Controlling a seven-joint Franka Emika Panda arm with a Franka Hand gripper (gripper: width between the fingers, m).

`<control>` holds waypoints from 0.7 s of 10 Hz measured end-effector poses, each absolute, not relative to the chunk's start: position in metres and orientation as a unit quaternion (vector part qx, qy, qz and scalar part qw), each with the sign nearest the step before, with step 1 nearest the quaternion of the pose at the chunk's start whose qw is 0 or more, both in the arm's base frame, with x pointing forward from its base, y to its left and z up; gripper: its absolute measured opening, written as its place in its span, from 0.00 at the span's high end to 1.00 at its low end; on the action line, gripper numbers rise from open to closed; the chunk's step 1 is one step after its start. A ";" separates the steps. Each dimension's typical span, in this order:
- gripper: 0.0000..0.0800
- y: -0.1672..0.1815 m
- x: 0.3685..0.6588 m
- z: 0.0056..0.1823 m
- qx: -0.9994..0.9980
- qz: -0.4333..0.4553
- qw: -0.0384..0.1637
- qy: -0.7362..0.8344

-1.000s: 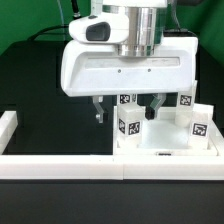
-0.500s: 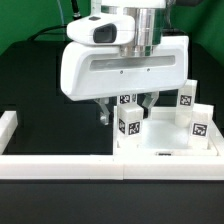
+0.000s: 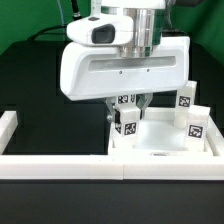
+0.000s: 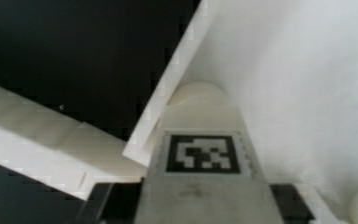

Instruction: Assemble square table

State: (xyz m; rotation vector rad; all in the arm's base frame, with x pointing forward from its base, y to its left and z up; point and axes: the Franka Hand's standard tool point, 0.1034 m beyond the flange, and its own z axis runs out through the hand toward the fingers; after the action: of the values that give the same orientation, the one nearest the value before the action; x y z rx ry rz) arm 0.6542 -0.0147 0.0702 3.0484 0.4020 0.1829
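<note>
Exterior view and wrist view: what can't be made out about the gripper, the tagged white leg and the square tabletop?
- Gripper: the exterior view hides the upper part of the fingers behind the white wrist housing; they clamp the short white plastic leg with the black-and-white tag.
- Leg's foot: its rounded end shows in the wrist view, but seating in a socket cannot be judged.
- White tray-like square tabletop: the wrist view is blurred and cropped.

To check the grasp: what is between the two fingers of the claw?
In the wrist view, a tagged white leg stands between the claw fingers, over the tabletop.
</note>
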 end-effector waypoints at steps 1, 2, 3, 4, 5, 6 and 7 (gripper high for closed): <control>0.64 -0.015 0.654 0.070 0.994 0.061 0.027 0.088; 0.64 -0.015 0.654 0.070 0.997 0.062 0.025 0.044; 0.64 -0.015 0.654 0.070 0.998 0.063 0.023 0.010; 0.64 -0.015 0.653 0.070 0.998 0.063 0.020 -0.021; 0.64 -0.014 0.653 0.069 0.995 0.065 0.016 -0.076; 0.64 -0.013 0.653 0.069 0.990 0.065 0.010 -0.126; 0.64 -0.014 0.653 0.069 0.984 0.066 0.008 -0.163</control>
State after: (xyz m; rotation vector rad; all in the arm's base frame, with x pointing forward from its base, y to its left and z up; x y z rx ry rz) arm 0.6528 -0.0141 0.0689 3.0777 -0.5108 0.2049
